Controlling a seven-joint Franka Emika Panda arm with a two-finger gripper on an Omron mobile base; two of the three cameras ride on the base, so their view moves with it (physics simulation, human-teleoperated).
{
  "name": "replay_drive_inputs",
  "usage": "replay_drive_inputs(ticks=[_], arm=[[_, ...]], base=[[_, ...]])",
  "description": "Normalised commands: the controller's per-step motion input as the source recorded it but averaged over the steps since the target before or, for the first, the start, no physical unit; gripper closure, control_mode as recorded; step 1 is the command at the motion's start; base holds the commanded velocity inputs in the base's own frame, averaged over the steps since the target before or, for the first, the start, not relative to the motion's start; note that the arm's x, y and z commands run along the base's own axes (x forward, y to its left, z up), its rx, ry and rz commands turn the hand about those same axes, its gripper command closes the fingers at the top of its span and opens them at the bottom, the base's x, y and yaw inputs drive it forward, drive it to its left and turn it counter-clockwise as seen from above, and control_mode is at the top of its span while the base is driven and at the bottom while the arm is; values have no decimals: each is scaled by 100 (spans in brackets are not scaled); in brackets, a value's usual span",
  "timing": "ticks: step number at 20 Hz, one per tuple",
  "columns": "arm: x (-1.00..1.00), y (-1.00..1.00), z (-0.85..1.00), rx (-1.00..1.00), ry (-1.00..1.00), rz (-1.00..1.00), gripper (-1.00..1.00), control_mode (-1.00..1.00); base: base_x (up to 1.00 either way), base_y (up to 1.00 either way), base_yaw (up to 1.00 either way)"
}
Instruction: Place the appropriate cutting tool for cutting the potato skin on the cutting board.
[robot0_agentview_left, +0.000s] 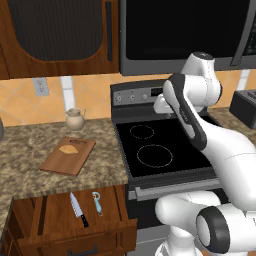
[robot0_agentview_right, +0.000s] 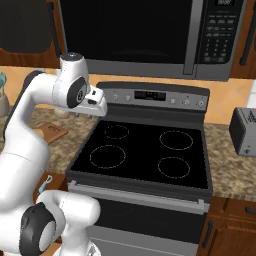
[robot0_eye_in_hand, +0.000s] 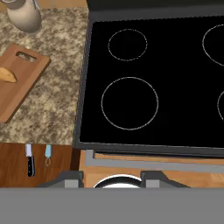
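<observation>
While the gripper (robot0_agentview_left: 161, 106) hangs over the black stovetop's (robot0_agentview_left: 165, 150) front edge, finger spread can't be judged | small pale-blue-handled peeler (robot0_agentview_left: 97, 202) lies in open wooden drawer (robot0_agentview_left: 55, 215), front-left and well below | long axis front-to-back | black-handled knife (robot0_agentview_left: 77, 209) just beside it | reddish-brown wooden cutting board (robot0_agentview_left: 60, 162) on granite counter above.

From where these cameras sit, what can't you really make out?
- Gripper: in the left base view the arm's own links hide the fingertips, so open or shut is unclear.
- Peeler in the open drawer: too small in the left base view to show its blade.
- Potato and cutting board: cut off by the hand view's left edge.
- Knife: tiny in the hand view; no edge detail.
- Jug: its top is cut off by the hand view's upper edge.
</observation>
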Motion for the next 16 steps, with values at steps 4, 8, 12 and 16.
replay_drive_inputs(ticks=[4, 8, 12, 16], arm=[[-18, 0, -2, -3, 0, 0, -100, -100], [-78, 82, -30, 0, 0, 0, -100, -100], [-78, 100, -42, 0, 0, 0, -100, -100], [-66, 100, -62, 0, 0, 0, -100, -100]], base=[[0, 0, 0], [0, 0, 0], [0, 0, 0], [0, 0, 0]])
